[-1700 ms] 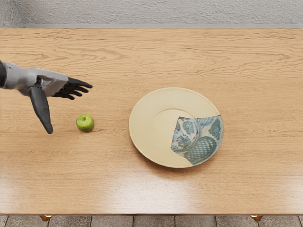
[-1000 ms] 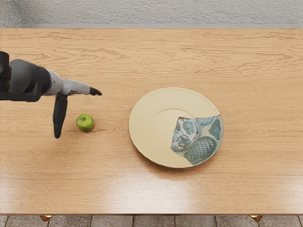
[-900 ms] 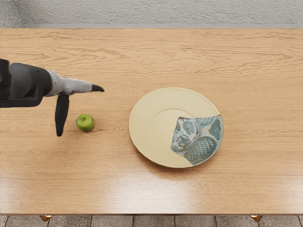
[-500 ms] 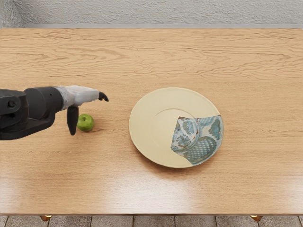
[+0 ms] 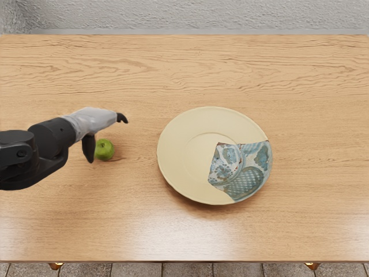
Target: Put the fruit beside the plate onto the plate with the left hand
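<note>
A small green apple (image 5: 105, 149) rests on the wooden table, to the left of a cream plate (image 5: 190, 144) that has a blue patterned patch on its lower right. My left hand (image 5: 102, 134) hovers directly over the apple, coming in from the left edge. Its thumb hangs down at the apple's left side and its fingers reach out above and past the fruit. The fingers are spread and hold nothing. The right arm does not show.
The table's front edge (image 5: 184, 261) runs along the bottom of the view and a grey wall (image 5: 184, 14) lies behind the far edge. Bare wood stretches between the apple and the plate.
My left hand has dropped and moved in over the apple, the forearm swinging lower in the picture. The thumb now sits close beside the apple. Apple and plate have not moved.
</note>
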